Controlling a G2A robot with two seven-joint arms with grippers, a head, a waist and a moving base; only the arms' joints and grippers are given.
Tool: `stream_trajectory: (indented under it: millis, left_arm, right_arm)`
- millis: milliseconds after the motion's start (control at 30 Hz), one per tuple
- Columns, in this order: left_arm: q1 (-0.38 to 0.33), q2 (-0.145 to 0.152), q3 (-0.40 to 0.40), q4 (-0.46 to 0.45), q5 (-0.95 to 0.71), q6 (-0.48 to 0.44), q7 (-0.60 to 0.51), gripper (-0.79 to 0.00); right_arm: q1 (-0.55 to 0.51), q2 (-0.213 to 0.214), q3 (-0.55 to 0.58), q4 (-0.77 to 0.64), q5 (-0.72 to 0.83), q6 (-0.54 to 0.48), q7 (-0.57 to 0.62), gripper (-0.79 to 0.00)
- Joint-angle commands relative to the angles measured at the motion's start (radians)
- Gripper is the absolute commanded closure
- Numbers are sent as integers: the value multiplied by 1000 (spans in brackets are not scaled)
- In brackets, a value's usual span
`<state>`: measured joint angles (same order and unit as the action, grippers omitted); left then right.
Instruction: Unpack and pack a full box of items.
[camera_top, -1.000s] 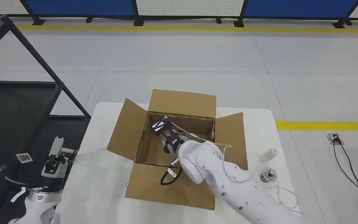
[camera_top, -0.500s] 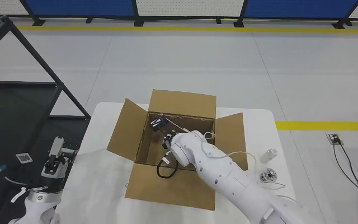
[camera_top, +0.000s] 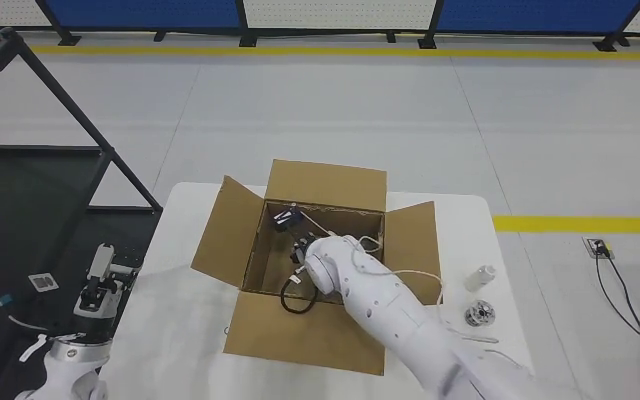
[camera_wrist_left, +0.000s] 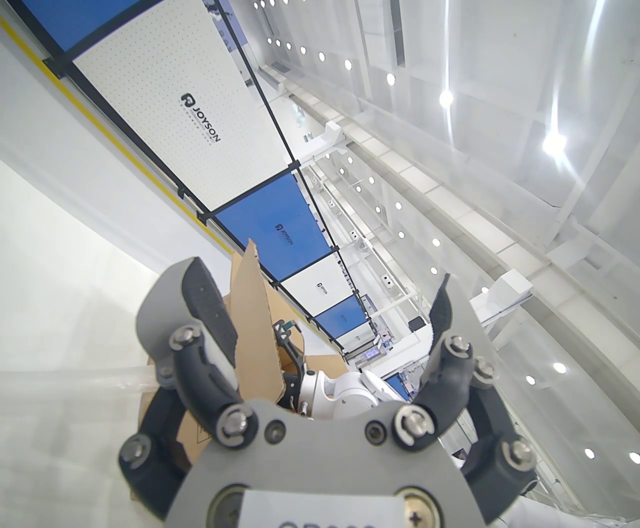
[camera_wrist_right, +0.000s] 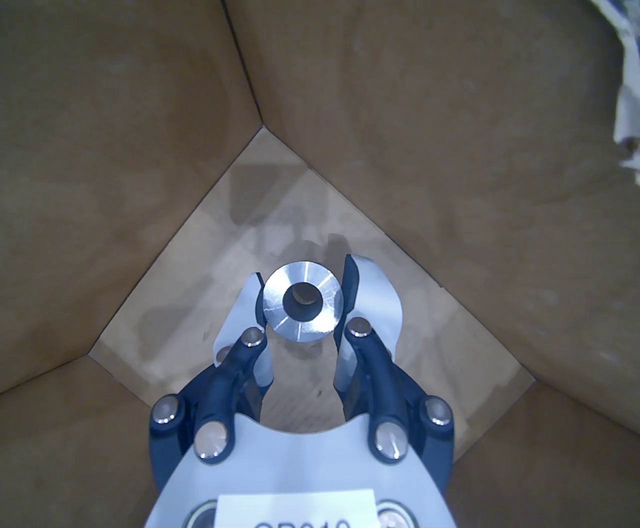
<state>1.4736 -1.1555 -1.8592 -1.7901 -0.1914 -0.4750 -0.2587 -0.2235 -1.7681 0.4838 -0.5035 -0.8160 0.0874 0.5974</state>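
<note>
- Table (camera_top: 172, 322): carries the cardboard box (camera_top: 325, 186), flaps folded outward.
- Right gripper (camera_wrist_right: 305, 270): deep inside the box, fingers closed against both sides of the metal fitting (camera_wrist_right: 277, 311), near the floor corner.
- Left gripper (camera_wrist_left: 320, 280): off the table's left edge, jaws spread, holding nothing.
- Small bottle (camera_top: 482, 276): on the table right of the box.

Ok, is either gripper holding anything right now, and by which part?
The right gripper looks shut on a metal ring inside the box, fingers pinching opposite sides of its rim. The left gripper is open and holds nothing.
</note>
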Motion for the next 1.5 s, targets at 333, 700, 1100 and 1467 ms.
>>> stream_trajectory:
  millis: [333, 700, 1100, 1467]
  left_arm:
    - [0, 0, 0, 0, 0, 0, 0, -785]
    - [0, 0, 0, 0, 0, 0, 0, -785]
    - [0, 0, 0, 0, 0, 0, 0, -785]
    - [0, 0, 0, 0, 0, 0, 0, -785]
  right_arm:
    - [20, -47, 21, 112, 11, -38, -39, -699]
    - [3, -49, 44, 121, -16, -37, -87, -785]
    - [-95, 19, 101, -106, -127, 69, -119, -785]
    - [-342, 165, 275, -623, -369, 147, 18, -785]
